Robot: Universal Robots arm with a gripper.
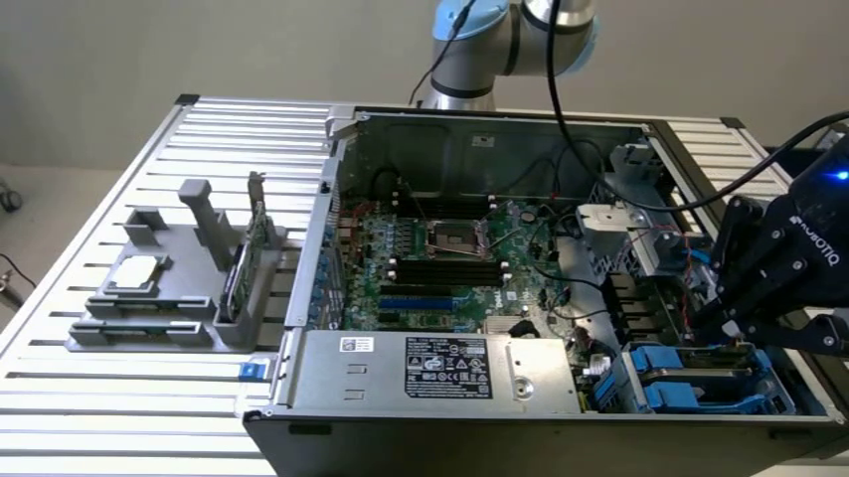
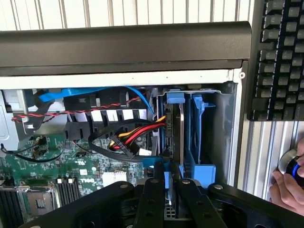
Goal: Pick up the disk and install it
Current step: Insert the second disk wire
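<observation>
Claw (image 2: 167, 183) clamped on the disk (image 2: 174, 137), which stands on edge, partly down in the blue bay (image 2: 202, 133) at the case (image 1: 531, 422) corner. Install step in hand; seating it calls for a straight push along the rails.

gripper (image 2: 167, 183) low, jaws seemingly nearly closed

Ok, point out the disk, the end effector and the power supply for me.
disk (image 2: 175, 142), wrist view, dark edge between blue carrier rails.
end effector (image 2: 167, 190), wrist view, between the fingertips.
power supply (image 1: 444, 368), exterior view, labelled top face.
</observation>
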